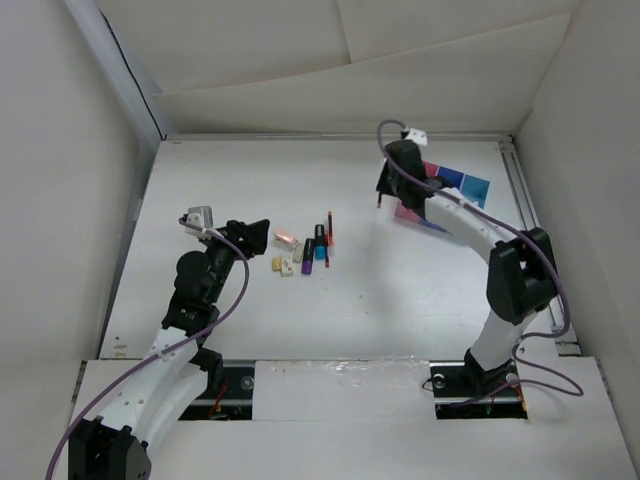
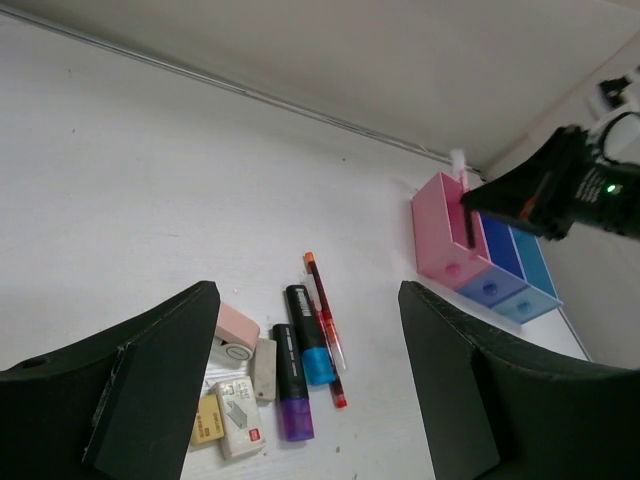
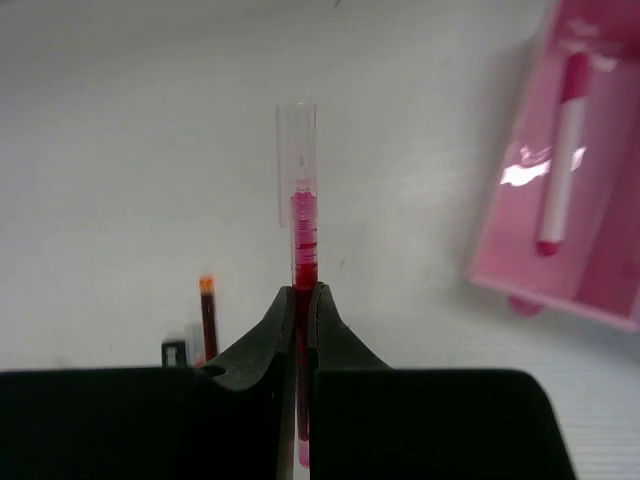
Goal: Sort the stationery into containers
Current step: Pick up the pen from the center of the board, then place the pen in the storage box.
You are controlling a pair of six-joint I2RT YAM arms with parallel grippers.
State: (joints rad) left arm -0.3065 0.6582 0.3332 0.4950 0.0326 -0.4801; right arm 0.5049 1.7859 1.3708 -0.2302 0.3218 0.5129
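Right gripper (image 3: pixel 303 300): clamped shut on a pink pen (image 3: pixel 303 235). The lower barrel is pinched and the clear cap is pointed away, probably so that the pen can be lowered end-first into a bin.
Held pen's place: just beside the pink end of the tray (image 1: pixel 447 180), over bare table (image 1: pixel 200 200), not yet above an opening.
Tray: three joined bins are set in a row, a pink bin (image 3: pixel 600 240), a dark blue bin (image 2: pixel 500 265) and a light blue bin (image 2: pixel 535 275).
Pink bin's content: a pink-and-white pen (image 3: pixel 560 150) is leaned inside, so pens are judged to be gathered there.
Left gripper (image 2: pixel 305 295): the fingers are spread apart and nothing is held. It is poised to the left of the pile, likely for the next pick.
Pile: two black markers (image 2: pixel 300 325), a red pen (image 2: pixel 322 310), pale erasers (image 2: pixel 238 418) and a pink block (image 2: pixel 238 325) are laid close together, well apart from the tray on its pink-end side.
Writing: white print is seen on one marker and dark print on an eraser. Neither can be read, and no brand can be made out.
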